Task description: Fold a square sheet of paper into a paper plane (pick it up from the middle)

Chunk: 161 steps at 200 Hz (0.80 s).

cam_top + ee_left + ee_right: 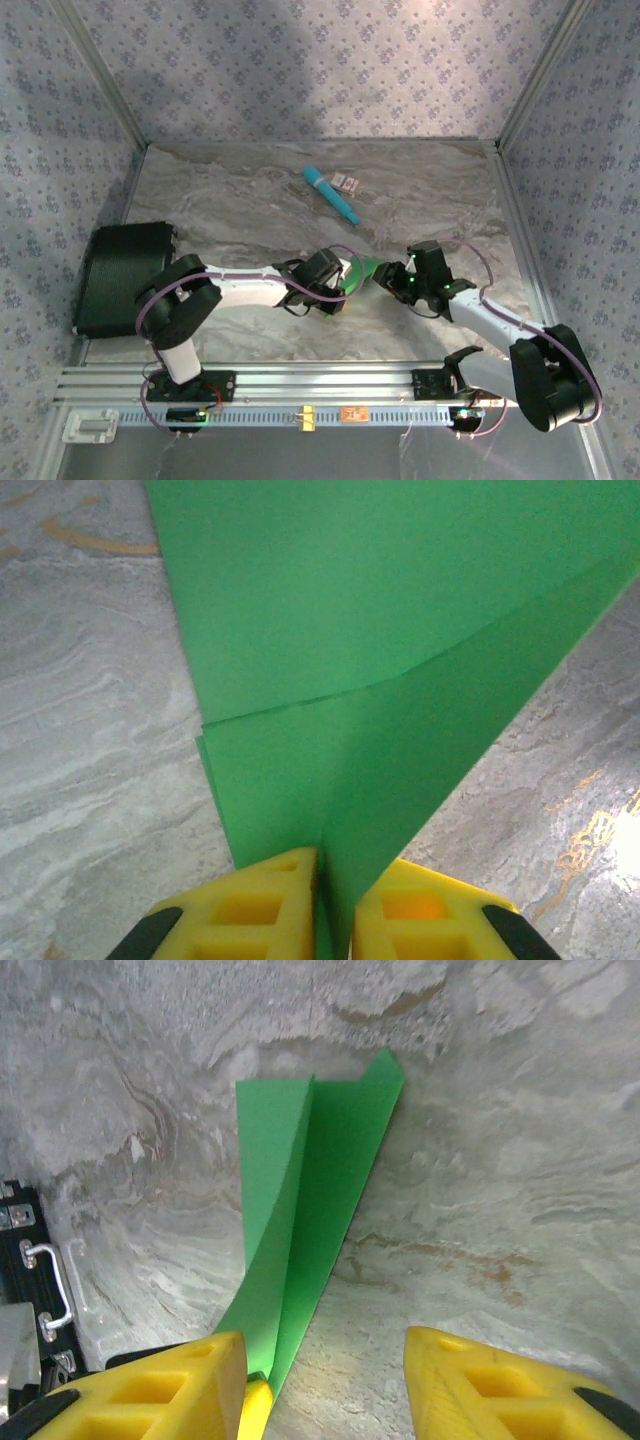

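Note:
The square sheet of paper (364,271) is bright green and folded into layered flaps. It lies mid-table between the two arms. In the left wrist view the paper (350,610) spreads away from my left gripper (335,880), and an upright fold runs down between the yellow fingers (265,900). The jaws stand almost together on it, with a thin dark sliver beside the left finger. My left gripper (343,281) reaches in from the left. My right gripper (392,276) faces it, part open; the paper (320,1160) ends just beside its left finger (170,1385), none between the jaws.
A teal cylindrical stick (331,194) and a small card (346,182) lie at the back of the marbled table (230,200). A black case (122,275) sits at the left edge. Patterned walls close in the sides and back.

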{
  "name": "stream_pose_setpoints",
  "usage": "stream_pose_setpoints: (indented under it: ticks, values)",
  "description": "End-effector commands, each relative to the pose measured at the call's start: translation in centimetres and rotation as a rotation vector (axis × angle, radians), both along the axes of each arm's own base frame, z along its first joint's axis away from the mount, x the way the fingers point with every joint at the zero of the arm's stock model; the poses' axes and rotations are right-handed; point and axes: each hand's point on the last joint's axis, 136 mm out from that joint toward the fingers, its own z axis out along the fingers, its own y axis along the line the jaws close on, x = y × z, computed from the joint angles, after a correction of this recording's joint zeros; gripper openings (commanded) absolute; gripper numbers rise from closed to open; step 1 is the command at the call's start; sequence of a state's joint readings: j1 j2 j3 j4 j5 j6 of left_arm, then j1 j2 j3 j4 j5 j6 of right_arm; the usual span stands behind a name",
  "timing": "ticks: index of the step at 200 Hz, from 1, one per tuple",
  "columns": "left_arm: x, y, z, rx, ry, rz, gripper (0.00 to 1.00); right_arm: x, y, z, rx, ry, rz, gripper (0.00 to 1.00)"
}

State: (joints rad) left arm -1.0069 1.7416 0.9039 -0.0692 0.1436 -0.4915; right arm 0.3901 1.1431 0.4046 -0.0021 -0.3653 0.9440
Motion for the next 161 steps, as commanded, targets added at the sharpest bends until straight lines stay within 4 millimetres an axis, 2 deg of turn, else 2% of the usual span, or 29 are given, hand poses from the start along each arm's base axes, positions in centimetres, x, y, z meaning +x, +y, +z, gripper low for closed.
stream_pose_setpoints:
  ticks: [1,84,120,161]
  values:
    - [0.0,-0.3,0.8,-0.033,0.0,-0.009,0.16,0.0,1.0,0.1,0.008,-0.018,0.05,0.46]
    - [0.4,-0.7,2.3,-0.06,-0.036,-0.021,0.16,0.3,2.3,-0.3,0.014,-0.007,0.075,0.42]
    - [0.4,-0.6,2.0,-0.049,-0.033,-0.021,0.11,0.2,2.8,-0.7,0.012,0.007,0.084,0.41]
    - [0.4,-0.7,1.9,-0.05,-0.03,-0.019,0.13,0.2,2.8,-0.9,0.007,0.01,0.083,0.41]
